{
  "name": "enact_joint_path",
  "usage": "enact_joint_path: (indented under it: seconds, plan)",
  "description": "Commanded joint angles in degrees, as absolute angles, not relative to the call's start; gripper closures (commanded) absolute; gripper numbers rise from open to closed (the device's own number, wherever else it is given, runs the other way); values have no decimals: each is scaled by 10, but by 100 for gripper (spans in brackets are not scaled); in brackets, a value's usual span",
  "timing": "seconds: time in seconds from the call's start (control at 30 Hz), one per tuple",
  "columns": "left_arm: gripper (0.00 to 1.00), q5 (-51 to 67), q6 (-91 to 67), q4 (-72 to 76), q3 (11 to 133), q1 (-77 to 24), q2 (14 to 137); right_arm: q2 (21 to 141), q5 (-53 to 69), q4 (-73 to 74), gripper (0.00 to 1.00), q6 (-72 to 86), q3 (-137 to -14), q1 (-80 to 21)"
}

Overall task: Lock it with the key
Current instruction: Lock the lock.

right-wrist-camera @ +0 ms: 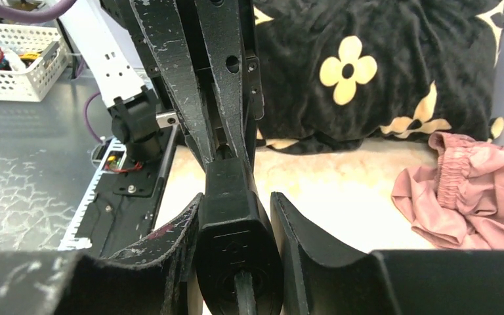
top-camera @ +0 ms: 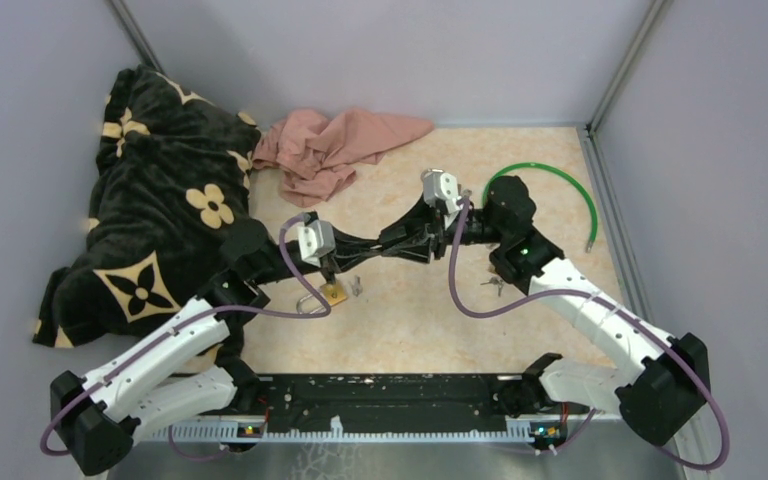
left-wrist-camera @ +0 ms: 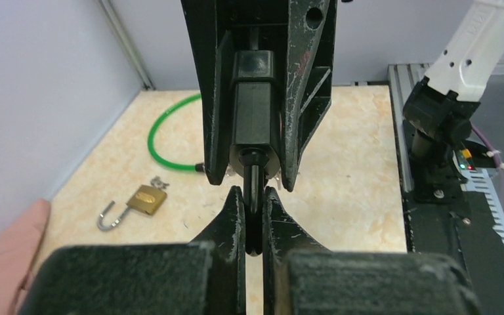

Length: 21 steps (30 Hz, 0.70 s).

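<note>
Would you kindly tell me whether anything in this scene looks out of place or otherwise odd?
The brass padlock lies flat and untouched, its silver shackle swung open. Oddly, the left fingers and right fingers both pinch the same stubby black object above the tabletop, nowhere near the lock.

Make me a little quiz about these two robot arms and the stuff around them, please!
1. True or false: the brass padlock with the silver shackle lies on the pale marbled table, and no gripper holds it.
2. Which thing curves on the table's right side? A: a crumpled pink cloth. B: a thin green bent tube. C: a black flowered blanket.
3. Fill in the gap: the left gripper is ____ on the thin stem of the black blocky tool, and the right gripper grips the tool's body.

Key: 1 true; 2 B; 3 shut.
</note>
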<state>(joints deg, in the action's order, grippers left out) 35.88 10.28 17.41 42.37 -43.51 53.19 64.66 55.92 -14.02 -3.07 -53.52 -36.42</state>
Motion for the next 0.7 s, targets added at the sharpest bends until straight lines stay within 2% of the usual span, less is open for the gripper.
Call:
enact_joint_path:
  seconds: [0.0, 0.33, 0.53, 0.67]
  plan:
    - [100, 514, 109, 249, 437, -507, 569, 725, 517, -140, 100, -28, -507, -407]
    - [100, 524, 18, 283, 452, -412, 543, 711, 516, -230, 100, 26, -434, -396]
    - [100, 526, -8, 305, 431, -414, 540, 706, 481, -293, 100, 68, -410, -409]
    - [100, 524, -18, 352, 422, -455, 560, 733, 459, -380, 100, 110, -401, -424]
